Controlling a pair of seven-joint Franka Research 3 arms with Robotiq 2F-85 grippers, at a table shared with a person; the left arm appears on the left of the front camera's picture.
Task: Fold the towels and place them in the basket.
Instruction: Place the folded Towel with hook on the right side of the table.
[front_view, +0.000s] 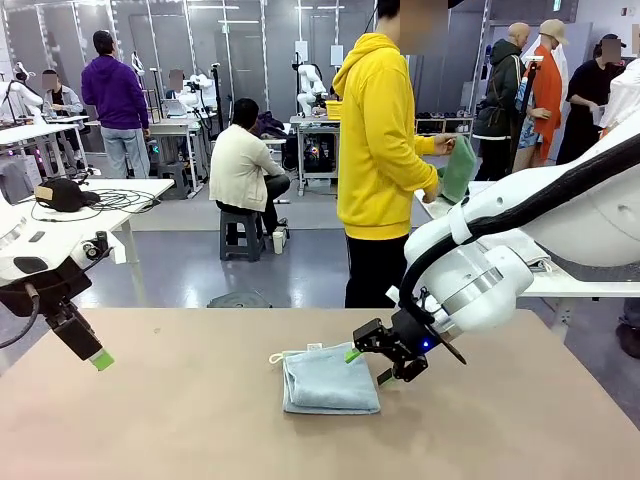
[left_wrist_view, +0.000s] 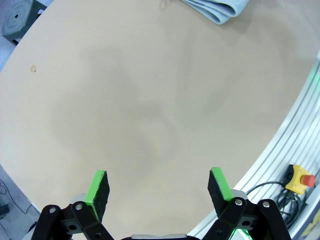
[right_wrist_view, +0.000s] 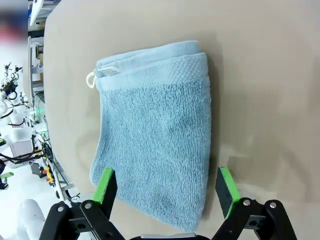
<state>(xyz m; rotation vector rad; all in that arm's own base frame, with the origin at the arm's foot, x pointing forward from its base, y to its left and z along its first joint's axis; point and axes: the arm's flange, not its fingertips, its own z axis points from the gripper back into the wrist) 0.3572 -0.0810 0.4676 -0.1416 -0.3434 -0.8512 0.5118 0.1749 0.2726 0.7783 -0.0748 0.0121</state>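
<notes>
Lying central on the desk (front_view: 150, 420), clear of edges, towel (front_view: 330, 382) points loop far-left; left fingers (left_wrist_view: 99, 192) and right fingers (right_wrist_view: 106, 186) spread wide, empty.

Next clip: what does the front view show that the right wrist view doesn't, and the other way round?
Front view adds: a person in a yellow hoodie beyond the table, holding the green towel, and the left pincer above bare table at the left.
Right wrist view adds: close detail of the blue towel, namely its woven band and the stacked folded layers at the label end.
Both: the folded blue towel lying flat on the table, with the open right pincer at its edge.
</notes>
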